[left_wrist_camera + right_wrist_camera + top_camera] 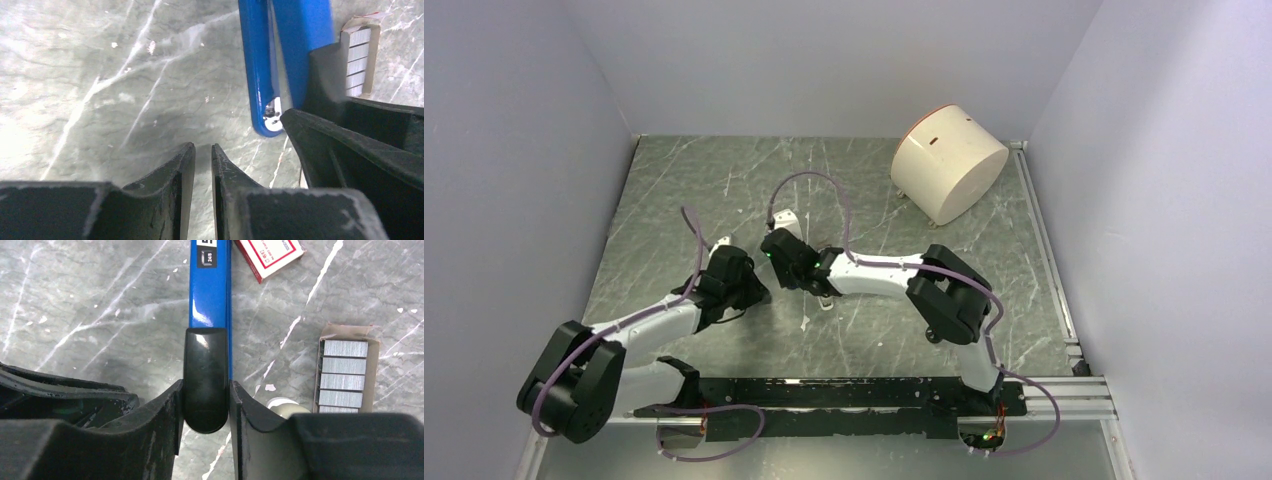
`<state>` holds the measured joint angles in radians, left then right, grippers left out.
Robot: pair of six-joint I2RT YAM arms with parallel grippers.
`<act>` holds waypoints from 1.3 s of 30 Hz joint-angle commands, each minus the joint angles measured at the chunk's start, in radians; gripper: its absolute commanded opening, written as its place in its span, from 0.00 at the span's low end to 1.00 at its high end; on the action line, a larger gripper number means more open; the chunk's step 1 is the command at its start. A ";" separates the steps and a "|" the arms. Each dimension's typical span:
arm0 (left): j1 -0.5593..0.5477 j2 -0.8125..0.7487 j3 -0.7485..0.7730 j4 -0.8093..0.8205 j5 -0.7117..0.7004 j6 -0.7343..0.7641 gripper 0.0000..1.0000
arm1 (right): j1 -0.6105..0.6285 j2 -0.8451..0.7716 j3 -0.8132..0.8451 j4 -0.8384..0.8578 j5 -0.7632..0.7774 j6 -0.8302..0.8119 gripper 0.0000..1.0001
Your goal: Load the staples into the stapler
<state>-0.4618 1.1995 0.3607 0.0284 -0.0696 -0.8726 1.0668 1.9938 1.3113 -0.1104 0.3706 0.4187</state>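
The blue stapler lies on the grey marbled table, its black front end clamped between my right gripper fingers. In the left wrist view, the stapler appears as two blue arms spread apart, a silver rivet at its tip. The staples sit as grey ribbed blocks in an open cardboard tray right of the stapler, also seen as the tray. Their red-and-white box lies further off. My left gripper is just left of the stapler tip, jaws slightly parted with nothing between them. From above, both grippers meet mid-table and hide the stapler.
A large beige cylinder lies on its side at the back right. A pale rounded object peeks out behind my right finger. Grey walls enclose the table on three sides, and a metal rail runs along the right edge.
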 commanded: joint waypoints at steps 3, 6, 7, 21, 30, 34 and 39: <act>0.005 -0.095 0.122 -0.260 -0.104 0.082 0.27 | -0.026 0.015 0.142 -0.226 -0.052 0.024 0.56; 0.005 -0.113 0.201 -0.348 -0.147 0.115 0.30 | -0.034 -0.004 0.189 -0.264 -0.095 -0.014 0.76; 0.005 -0.120 0.225 -0.375 -0.163 0.122 0.31 | -0.034 -0.016 0.198 -0.280 -0.096 -0.019 0.80; 0.005 -0.392 0.553 -0.677 -0.219 0.274 0.90 | -0.069 -0.665 -0.118 -0.337 0.152 -0.075 0.89; 0.005 -0.508 0.918 -0.945 -0.269 0.484 0.97 | -0.069 -1.003 0.005 -0.670 0.476 -0.036 1.00; 0.005 -0.545 1.003 -0.987 -0.263 0.523 0.95 | -0.068 -1.080 0.094 -0.744 0.480 -0.043 1.00; 0.005 -0.579 1.005 -1.034 -0.305 0.511 0.97 | -0.068 -1.108 0.134 -0.778 0.487 -0.043 1.00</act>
<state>-0.4614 0.6266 1.3663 -0.8997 -0.3309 -0.3965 0.9985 0.8879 1.4277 -0.8024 0.8101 0.3664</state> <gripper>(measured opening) 0.961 0.997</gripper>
